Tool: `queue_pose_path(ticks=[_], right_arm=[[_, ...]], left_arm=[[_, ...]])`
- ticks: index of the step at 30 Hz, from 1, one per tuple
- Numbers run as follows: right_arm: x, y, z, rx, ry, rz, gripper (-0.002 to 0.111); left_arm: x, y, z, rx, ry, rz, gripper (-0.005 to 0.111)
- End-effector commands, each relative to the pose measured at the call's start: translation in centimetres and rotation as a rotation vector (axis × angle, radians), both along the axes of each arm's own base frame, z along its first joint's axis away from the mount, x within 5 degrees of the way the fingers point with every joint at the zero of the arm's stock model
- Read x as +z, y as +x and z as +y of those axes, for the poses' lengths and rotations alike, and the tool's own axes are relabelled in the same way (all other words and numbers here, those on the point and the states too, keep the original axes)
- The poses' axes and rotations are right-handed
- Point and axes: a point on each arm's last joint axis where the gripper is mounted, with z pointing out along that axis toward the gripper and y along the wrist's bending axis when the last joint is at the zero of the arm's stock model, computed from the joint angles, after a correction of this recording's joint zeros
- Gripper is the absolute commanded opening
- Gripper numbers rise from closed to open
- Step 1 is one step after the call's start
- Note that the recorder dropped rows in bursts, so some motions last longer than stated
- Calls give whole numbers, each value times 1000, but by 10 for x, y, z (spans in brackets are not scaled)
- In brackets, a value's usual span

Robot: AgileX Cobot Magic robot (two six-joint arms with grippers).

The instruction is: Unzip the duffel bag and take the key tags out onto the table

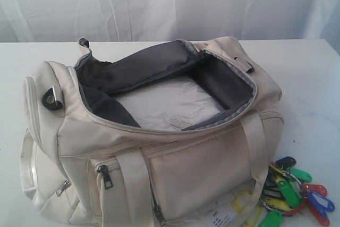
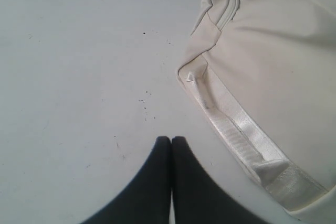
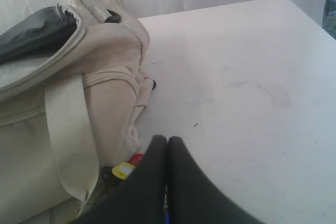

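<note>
No legible text; print on the white label (image 1: 219,218) too small.

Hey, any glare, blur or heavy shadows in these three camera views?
Exterior view: soft even light, no hard shadows, duffel bag nearly blends into the table, key tags look vivid. Left wrist view: left gripper is a blurred dark shape, strap shows sheen. Right wrist view: right gripper equally blurred.
</note>
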Motion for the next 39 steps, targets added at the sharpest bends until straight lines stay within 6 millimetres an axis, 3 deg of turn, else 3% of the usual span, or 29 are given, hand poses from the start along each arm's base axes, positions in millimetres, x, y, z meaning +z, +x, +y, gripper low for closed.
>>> queue_pose_path(ticks=[1,39], right_arm=[[-1,0,0,4,-15,-5,0],[-1,0,0,4,-15,-1,0]], left_arm=[[-1,0,0,4,-14,-1,0],[-1,0,0,4,-14,-1,0]])
